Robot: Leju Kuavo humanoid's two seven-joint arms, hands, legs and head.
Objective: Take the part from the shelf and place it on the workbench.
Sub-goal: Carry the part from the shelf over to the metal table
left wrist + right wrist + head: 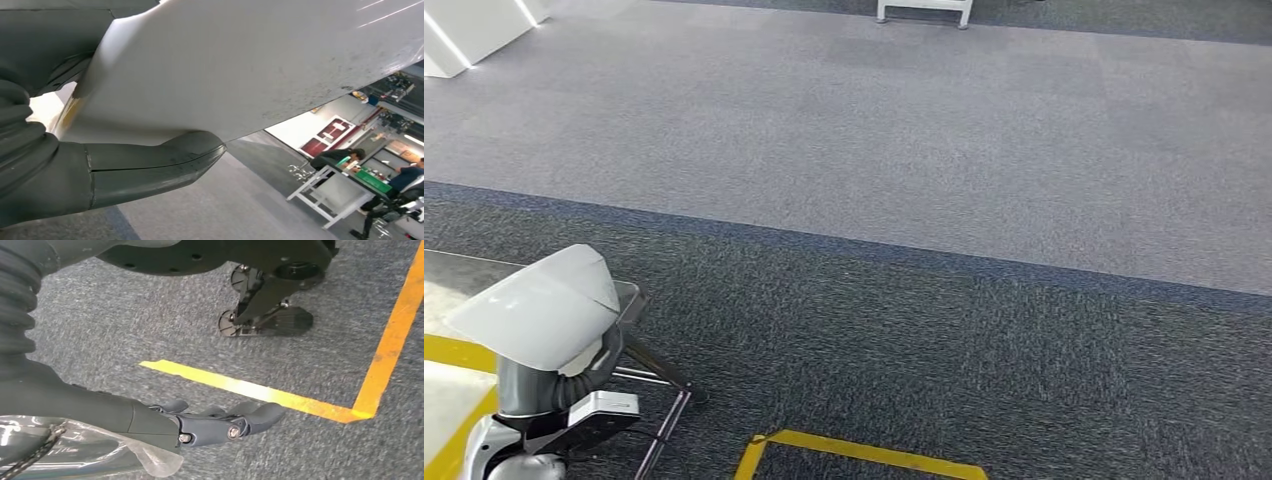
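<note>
I see carpet underfoot — a dark grey band (944, 340) close in and a lighter grey stretch (874, 130) beyond it, with a thin bluish border between them. A yellow floor line (864, 452) forms a corner on the dark part. Far off stands the foot of a white frame (924, 12). In the left wrist view, people sit at a white table (330, 192) — a green tray (372, 180) lies on it.
</note>
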